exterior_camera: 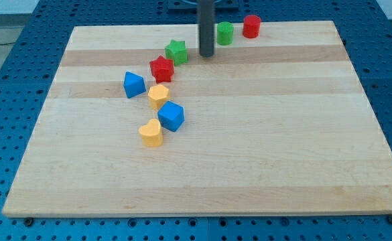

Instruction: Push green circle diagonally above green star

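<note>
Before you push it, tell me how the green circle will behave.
The green circle looks short and flat-based, so it will probably slide rather than tip. Its round side may let it slip off my tip, now just to its left. The wooden board looks smooth, so probably little resistance.

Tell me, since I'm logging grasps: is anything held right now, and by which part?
Nothing is held. My tip only pushes; it stands between the green star and the green circle, touching neither.

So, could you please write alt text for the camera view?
My tip rests between the green star and green circle near the wooden board's top edge. Red, blue and yellow blocks lie nearby.
</note>
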Action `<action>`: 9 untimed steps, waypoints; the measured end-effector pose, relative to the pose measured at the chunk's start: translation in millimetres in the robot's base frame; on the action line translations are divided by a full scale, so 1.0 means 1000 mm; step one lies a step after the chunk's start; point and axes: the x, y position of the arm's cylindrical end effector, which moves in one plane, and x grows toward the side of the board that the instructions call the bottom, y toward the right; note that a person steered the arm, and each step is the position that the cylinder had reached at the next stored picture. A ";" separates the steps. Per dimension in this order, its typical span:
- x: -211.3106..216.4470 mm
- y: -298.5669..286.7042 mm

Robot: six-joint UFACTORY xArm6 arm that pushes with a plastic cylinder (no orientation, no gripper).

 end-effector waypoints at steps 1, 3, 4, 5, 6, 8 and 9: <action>-0.001 0.041; -0.044 0.063; -0.067 0.062; -0.069 0.037; -0.065 -0.005; -0.063 0.002; -0.036 0.028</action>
